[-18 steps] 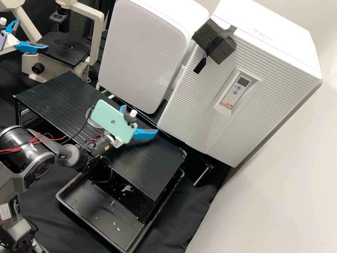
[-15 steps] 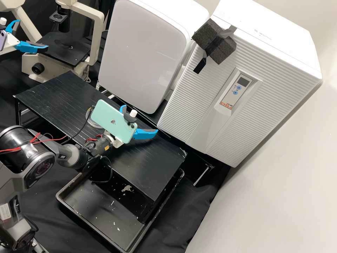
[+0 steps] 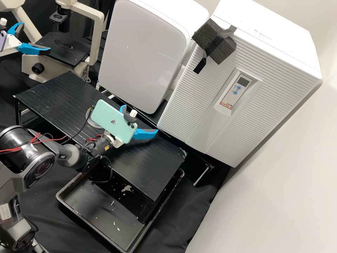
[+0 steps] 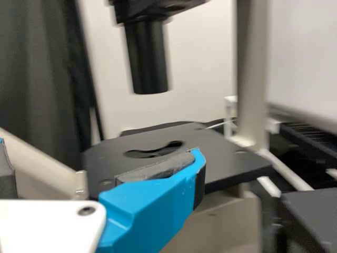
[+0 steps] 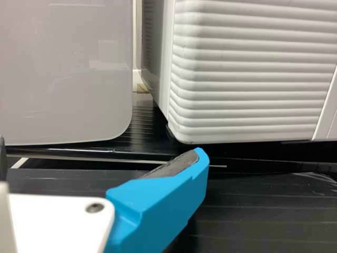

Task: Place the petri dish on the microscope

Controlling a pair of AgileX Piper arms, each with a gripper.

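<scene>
We see the right gripper (image 3: 139,121) with its fingers (image 5: 163,205) well apart, a grey pad (image 5: 179,165) lining one, above a grooved black platform (image 5: 253,211). On the far side we have a smooth pale panel (image 5: 63,74) at left and a ribbed white cabinet (image 5: 247,74) at right, a narrow gap between them.

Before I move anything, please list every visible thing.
stand: one, black, high view centre
microscope: one, cream and black, high view upper left
large boxes: two, white, behind the stand
round dish: at least one, clear, on the stand
foam block: one, grey, taped to a box
tray: one, black, partly under stand
cloth: one, black, beneath tray
phones: two, green, purple; high view middle, left edge
right arm: one, dark grey, high view lower left
right gripper: one, white and blue, open over stand
left gripper: one, white and blue, open before microscope
</scene>
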